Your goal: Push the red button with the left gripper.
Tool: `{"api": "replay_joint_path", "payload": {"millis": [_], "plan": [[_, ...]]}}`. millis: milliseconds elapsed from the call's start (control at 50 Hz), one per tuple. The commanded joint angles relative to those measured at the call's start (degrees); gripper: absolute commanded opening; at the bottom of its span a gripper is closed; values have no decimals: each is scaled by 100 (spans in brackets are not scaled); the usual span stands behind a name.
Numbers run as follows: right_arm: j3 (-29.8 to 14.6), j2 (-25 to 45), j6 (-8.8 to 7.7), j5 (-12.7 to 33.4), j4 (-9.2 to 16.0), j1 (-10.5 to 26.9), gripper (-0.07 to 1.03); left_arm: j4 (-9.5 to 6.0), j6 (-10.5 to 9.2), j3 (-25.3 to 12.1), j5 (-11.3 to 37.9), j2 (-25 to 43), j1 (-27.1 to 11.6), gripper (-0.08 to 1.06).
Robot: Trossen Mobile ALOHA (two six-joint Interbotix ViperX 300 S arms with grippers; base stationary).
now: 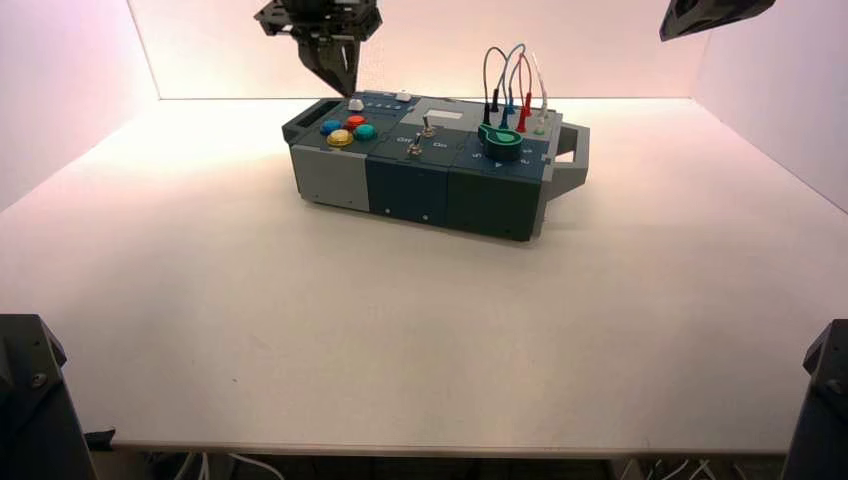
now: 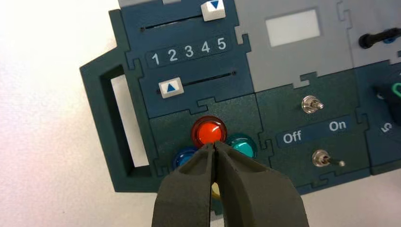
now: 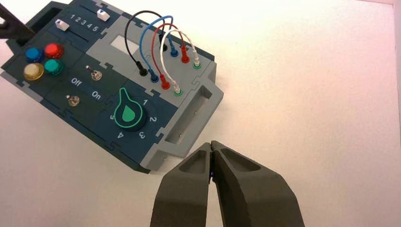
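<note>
Test booth, likely lab | pale walls point(image 1: 772, 110) | bare white tabletop point(image 1: 400, 340) | button-and-switch box point(image 1: 405, 190)

Left gripper point(image 2: 213, 146): matte black, angular body, tapered fingers. Right gripper point(image 3: 211, 145): matching black, tapered fingers, oval recesses.

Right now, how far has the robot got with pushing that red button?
The left gripper has reached the button cluster, closed, its tips over the near edge of the red button. I can't see a press yet; that seems left to do. The right gripper waits beyond the box's wired end.
</note>
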Motion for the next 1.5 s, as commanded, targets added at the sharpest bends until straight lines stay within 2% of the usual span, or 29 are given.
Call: {"api": "replay_joint_path", "payload": {"millis": [20, 500, 780, 1220, 1360, 1500], "plan": [[-193, -18, -18, -26, 0, 26, -2, -9, -9, -176, -18, -9, -18, -3], [-202, -18, -18, -26, -9, 26, -2, 0, -9, -325, -18, 439, -44, -3], [-193, -18, -18, -26, -9, 26, -2, 0, -9, -325, 0, 413, -44, -3], [-193, -26, -18, -18, -9, 26, -2, 35, 18, -773, 896, -193, -44, -3], [-193, -18, -18, -18, -18, 18, -2, 97, 44, -721, 1151, -334, -44, -3], [-193, -18, -18, -18, -35, 26, -2, 97, 167, -404, 976, -422, -53, -3]]}}
